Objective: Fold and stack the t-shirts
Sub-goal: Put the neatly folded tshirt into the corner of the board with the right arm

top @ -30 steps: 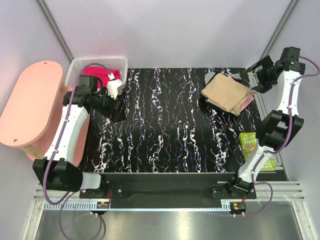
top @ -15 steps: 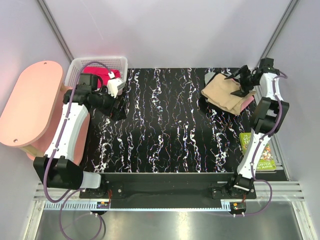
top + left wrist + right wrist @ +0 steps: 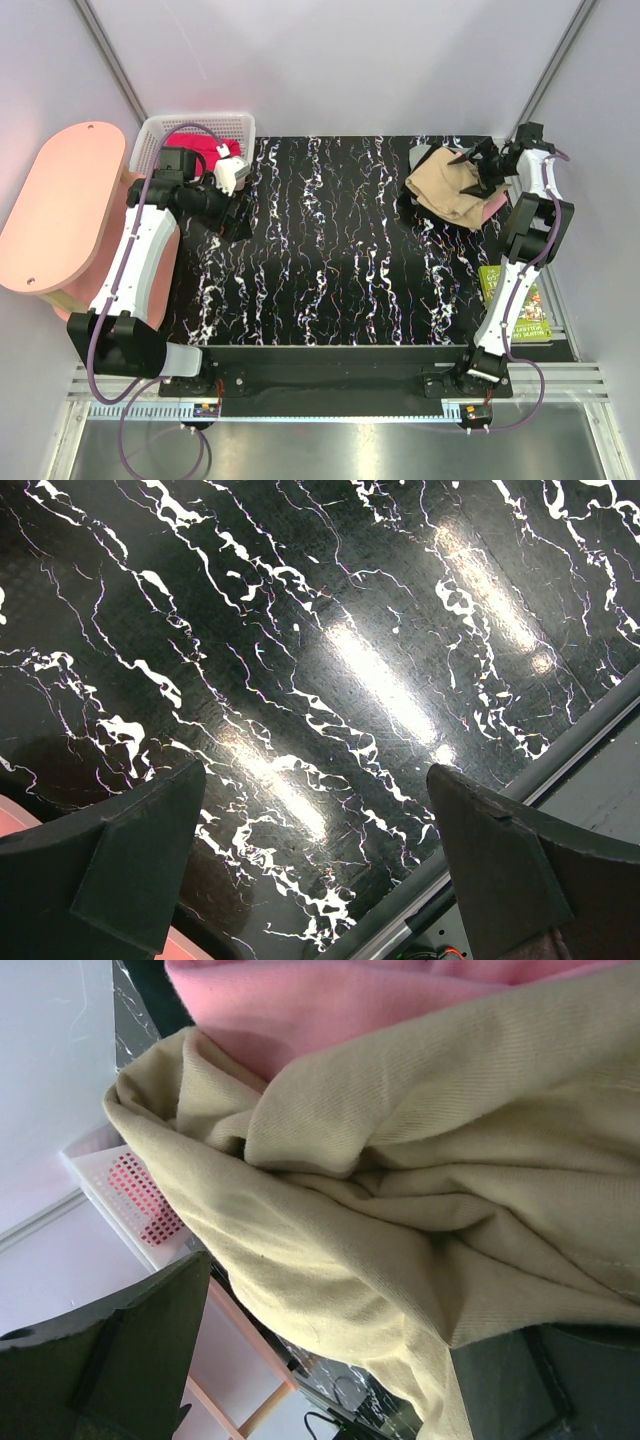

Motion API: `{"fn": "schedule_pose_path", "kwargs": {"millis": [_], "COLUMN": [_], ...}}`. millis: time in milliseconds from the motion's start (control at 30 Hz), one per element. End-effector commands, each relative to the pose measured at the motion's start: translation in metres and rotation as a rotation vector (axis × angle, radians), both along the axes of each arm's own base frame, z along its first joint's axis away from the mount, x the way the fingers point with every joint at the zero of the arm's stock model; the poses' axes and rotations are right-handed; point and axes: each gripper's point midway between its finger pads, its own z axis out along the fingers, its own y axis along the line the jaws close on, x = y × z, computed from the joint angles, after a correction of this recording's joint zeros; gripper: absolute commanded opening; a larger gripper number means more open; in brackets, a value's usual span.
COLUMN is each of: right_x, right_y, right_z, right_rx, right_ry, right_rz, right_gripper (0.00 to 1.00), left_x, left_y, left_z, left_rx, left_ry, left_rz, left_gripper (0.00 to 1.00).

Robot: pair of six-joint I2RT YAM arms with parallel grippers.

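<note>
**Right gripper** (image 3: 477, 170): jaws are spread wide and grip nothing. The fingers straddle the crumpled tan-beige cloth t-shirt (image 3: 448, 188) at the far-right corner of the black, white-veined table top (image 3: 330, 260). In the wrist view its folds fill the gap between the fingers; contact with the cloth cannot be told. A pink cloth t-shirt (image 3: 493, 206) lies under the tan one, showing ahead of the fingertips. A green paperback book (image 3: 518, 305) lies well behind the fingers, beside the right arm.

**Left gripper** (image 3: 236, 212): jaws are equally wide and empty over bare table top. Behind the fingers stands a white plastic lattice basket (image 3: 205, 124) holding a magenta-red cloth t-shirt (image 3: 188, 146). A pink oval side table (image 3: 60, 205) stands beside the basket.
</note>
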Motion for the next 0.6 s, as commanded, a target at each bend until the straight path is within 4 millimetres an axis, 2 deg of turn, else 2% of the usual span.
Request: {"fn": "schedule_pose_path", "kwargs": {"millis": [0, 33, 133, 200, 267, 367, 400, 467, 500, 567], "right_x": [0.006, 0.011, 0.024, 0.035, 0.044, 0.060, 0.064, 0.069, 0.071, 0.071], "right_y": [-0.010, -0.008, 0.013, 0.025, 0.039, 0.045, 0.044, 0.044, 0.044, 0.048], "right_z": [0.061, 0.087, 0.136, 0.150, 0.151, 0.131, 0.113, 0.092, 0.071, 0.052], "right_rx": [-0.068, -0.067, -0.028, 0.015, 0.054, 0.094, 0.109, 0.131, 0.149, 0.175], "right_ry": [-0.146, -0.206, -0.323, -0.368, -0.382, -0.381, -0.357, -0.330, -0.297, -0.274], "right_rz": [0.012, 0.017, 0.049, 0.075, 0.097, 0.106, 0.105, 0.105, 0.105, 0.119], "right_gripper": [1.00, 1.00, 1.00, 1.00, 1.00, 0.99, 1.00, 1.00, 1.00, 1.00], "left_x": [0.004, 0.003, 0.002, 0.003, 0.004, 0.007, 0.008, 0.011, 0.012, 0.015], "left_y": [0.003, 0.003, 0.002, 0.001, 0.001, 0.001, 0.002, 0.002, 0.002, 0.002], "left_z": [0.007, 0.008, 0.011, 0.012, 0.011, 0.008, 0.007, 0.004, 0.005, 0.002], "left_rx": [0.007, 0.005, -0.002, -0.011, -0.013, -0.008, -0.008, -0.005, -0.005, -0.005], "left_ry": [-0.039, -0.042, -0.048, -0.047, -0.039, -0.026, -0.024, -0.012, -0.012, 0.000], "left_rz": [-0.001, -0.002, 0.000, 0.005, 0.008, 0.016, 0.019, 0.024, 0.028, 0.029], "left_gripper": [0.99, 0.99, 0.99, 0.99, 0.99, 0.99, 0.99, 0.99, 0.99, 0.99]}}
